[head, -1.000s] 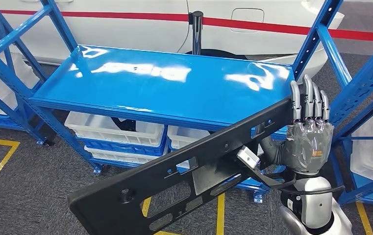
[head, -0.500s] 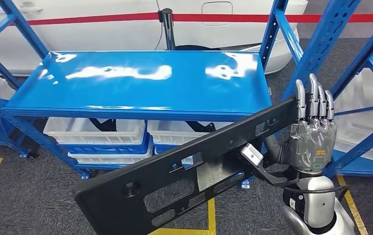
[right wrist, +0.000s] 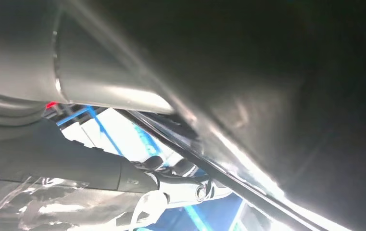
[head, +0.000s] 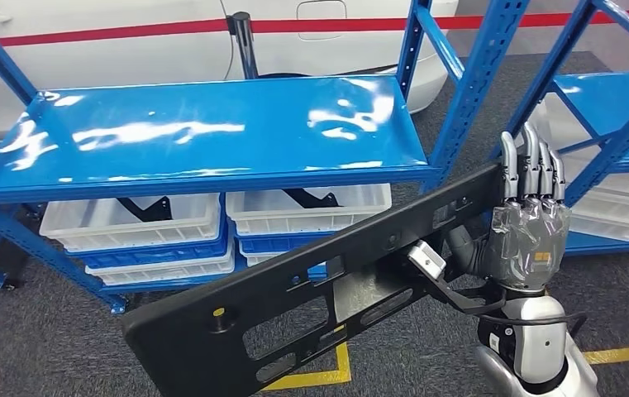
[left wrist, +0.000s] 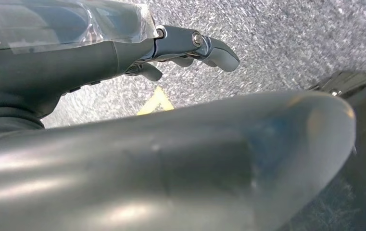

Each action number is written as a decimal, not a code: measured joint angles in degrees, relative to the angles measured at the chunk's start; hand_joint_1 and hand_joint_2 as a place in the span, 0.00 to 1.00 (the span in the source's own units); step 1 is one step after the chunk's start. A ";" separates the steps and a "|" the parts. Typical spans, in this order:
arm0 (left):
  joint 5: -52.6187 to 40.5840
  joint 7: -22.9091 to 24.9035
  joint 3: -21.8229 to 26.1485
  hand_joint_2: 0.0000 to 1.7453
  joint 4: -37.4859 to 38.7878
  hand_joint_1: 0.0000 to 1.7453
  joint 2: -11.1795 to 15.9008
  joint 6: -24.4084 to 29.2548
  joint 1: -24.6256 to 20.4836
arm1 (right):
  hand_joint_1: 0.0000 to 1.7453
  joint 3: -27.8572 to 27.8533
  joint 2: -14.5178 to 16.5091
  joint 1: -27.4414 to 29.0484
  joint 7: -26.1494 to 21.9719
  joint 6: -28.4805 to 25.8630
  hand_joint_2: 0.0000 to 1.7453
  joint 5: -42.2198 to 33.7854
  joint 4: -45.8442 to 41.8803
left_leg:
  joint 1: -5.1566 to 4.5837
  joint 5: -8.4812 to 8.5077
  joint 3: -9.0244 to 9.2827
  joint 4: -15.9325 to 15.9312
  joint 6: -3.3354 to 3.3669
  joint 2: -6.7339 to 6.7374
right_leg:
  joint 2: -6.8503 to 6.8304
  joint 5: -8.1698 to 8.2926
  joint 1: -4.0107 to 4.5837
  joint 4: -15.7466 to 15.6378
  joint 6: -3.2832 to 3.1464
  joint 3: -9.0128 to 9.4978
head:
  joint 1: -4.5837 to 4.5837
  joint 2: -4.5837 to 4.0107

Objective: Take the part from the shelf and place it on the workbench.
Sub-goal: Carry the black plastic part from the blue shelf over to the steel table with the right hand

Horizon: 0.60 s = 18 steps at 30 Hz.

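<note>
A long black part (head: 311, 289) with several cutouts hangs tilted in front of me, its low end at the left. My right hand (head: 528, 236) grips its raised right end, fingers (head: 530, 169) reaching up over the edge. In the right wrist view the part (right wrist: 291, 96) is a dark surface close against the right hand (right wrist: 137, 183). The blue shelf (head: 195, 132) it stood near is bare on top. My left hand (left wrist: 123, 159) hangs over grey carpet, fingers (left wrist: 205, 45) loosely spread, holding nothing.
White bins (head: 137, 219) sit under the blue shelf top. A second blue rack (head: 617, 91) stands at the right, with blue uprights (head: 476, 83) between. A white car is behind a red barrier belt. Yellow floor lines (head: 319, 376) mark the carpet.
The whole view has swung to the right, so the shelf slides left in the picture and the second rack comes in. My right hand keeps the same hold on the part.
</note>
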 joint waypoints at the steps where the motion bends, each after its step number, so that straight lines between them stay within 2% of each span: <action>1: 0.04 0.00 0.00 0.00 0.00 0.00 -0.01 -0.02 0.02 | 0.00 0.00 -0.01 0.00 0.04 0.01 0.00 -0.08 0.01 | 0.02 0.24 -0.37 0.09 -0.12 0.65 | -0.32 0.92 -0.04 -2.11 0.09 1.92 | 0.00 0.00; 2: 0.09 0.00 0.00 0.00 0.00 0.00 -0.02 -0.03 0.00 | 0.00 -0.01 -0.01 -0.03 0.09 -0.01 0.00 -0.16 0.00 | 0.04 0.42 -0.68 0.24 -0.27 1.29 | -1.04 2.41 -0.06 -6.16 0.14 4.84 | 0.01 0.00; 3: 0.13 0.00 0.00 0.00 0.01 0.00 -0.02 -0.03 -0.04 | 0.00 -0.01 -0.02 -0.06 0.14 -0.02 0.00 -0.21 -0.01 | -0.05 0.53 -0.92 0.47 -0.47 1.91 | -2.33 3.55 0.02 -10.77 0.13 7.82 | 0.01 0.00; 4: 0.15 0.00 0.00 0.00 0.01 0.00 -0.03 -0.03 -0.10 | 0.00 -0.02 -0.02 -0.11 0.15 -0.04 0.00 -0.25 -0.01 | -0.18 0.60 -1.13 0.74 -0.66 2.47 | -3.29 4.54 0.14 -14.49 -0.11 10.10 | -0.02 0.00; 5: 0.16 0.00 0.01 0.00 0.01 0.00 -0.04 -0.03 -0.16 | 0.00 -0.02 -0.01 -0.14 0.17 -0.06 0.00 -0.27 -0.02 | -0.32 0.71 -1.25 0.96 -0.91 2.96 | -3.93 5.00 0.27 -16.64 -0.39 11.29 | -0.06 0.00; 6: 0.18 0.00 0.01 0.00 0.01 0.00 -0.04 -0.03 -0.21 | 0.00 -0.02 -0.01 -0.14 0.19 -0.08 0.00 -0.30 -0.01 | -0.46 0.84 -1.32 1.08 -1.18 3.43 | -4.01 5.11 0.43 -17.32 -0.79 11.42 | -0.12 0.00; 8: 0.20 0.01 0.01 0.00 0.00 0.00 -0.06 -0.04 -0.24 | 0.00 -0.02 -0.01 -0.15 0.22 -0.10 0.00 -0.33 0.00 | -0.36 1.09 -1.44 1.22 -1.80 4.12 | -2.93 5.82 0.47 -17.16 -1.72 10.87 | -0.16 0.00; 9: 0.21 0.02 0.01 0.00 0.00 0.00 -0.06 -0.05 -0.25 | 0.00 -0.02 -0.02 -0.17 0.21 -0.10 0.00 -0.35 0.01 | -0.22 0.48 -1.75 1.83 -2.18 3.56 | -2.50 6.24 0.41 -17.20 -2.18 10.53 | -0.19 0.00; 10: 0.25 0.02 0.01 0.00 0.00 0.00 -0.06 -0.07 -0.25 | 0.00 -0.02 -0.02 -0.20 0.20 -0.11 0.00 -0.36 0.01 | -0.03 -0.94 -2.43 3.42 -2.57 2.49 | -2.09 6.72 0.32 -17.26 -2.64 10.12 | -0.20 0.00; 12: 0.33 0.02 0.01 0.00 0.00 0.00 -0.06 -0.09 -0.19 | 0.00 -0.01 0.03 -0.24 0.20 -0.12 0.00 -0.38 0.01 | 0.28 -5.83 -4.93 10.08 -3.29 -0.17 | -1.15 7.66 0.20 -17.28 -3.18 8.98 | -0.25 0.00; 13: 0.37 0.02 0.01 0.00 0.00 0.00 -0.06 -0.10 -0.11 | 0.00 -0.01 0.06 -0.24 0.20 -0.12 0.00 -0.39 0.01 | 0.34 -8.16 -6.33 14.20 -3.47 -0.83 | -0.57 8.13 0.21 -17.25 -3.29 8.34 | -0.25 0.00; 14: 0.38 0.02 0.01 0.00 0.00 0.00 -0.06 -0.11 -0.04 | 0.00 0.00 0.09 -0.23 0.20 -0.11 0.00 -0.39 0.01 | 0.37 -9.65 -7.22 17.33 -3.56 -1.11 | 0.07 8.58 0.22 -17.23 -3.30 7.73 | -0.25 0.00; 15: 0.39 0.02 0.01 0.00 0.00 0.00 -0.06 -0.11 0.01 | 0.00 0.00 0.11 -0.22 0.20 -0.11 0.00 -0.39 0.01 | 0.37 -10.05 -7.15 18.48 -3.53 -1.27 | 0.78 9.05 0.24 -17.21 -3.24 7.14 | -0.25 0.00; 16: 0.39 0.02 0.01 0.00 0.00 0.00 -0.06 -0.12 0.02 | 0.00 0.00 0.11 -0.21 0.21 -0.11 0.00 -0.39 0.01 | 0.37 -9.35 -5.90 17.19 -3.38 -1.42 | 1.48 9.50 0.24 -17.20 -3.14 6.62 | -0.25 0.00; 17: 0.38 0.02 0.01 0.00 0.00 0.00 -0.06 -0.12 -0.01 | 0.00 0.00 0.11 -0.22 0.21 -0.11 0.00 -0.39 0.01 | 0.36 -7.88 -3.58 13.63 -3.12 -1.79 | 2.17 9.91 0.25 -17.20 -3.02 6.19 | -0.25 0.00; 18: 0.38 0.02 0.01 0.00 0.00 0.00 -0.04 -0.12 -0.06 | 0.00 0.00 0.11 -0.23 0.21 -0.12 0.00 -0.39 0.01 | 0.36 -6.33 -0.63 8.79 -2.70 -2.93 | 2.81 10.33 0.22 -17.20 -2.87 5.83 | -0.25 0.00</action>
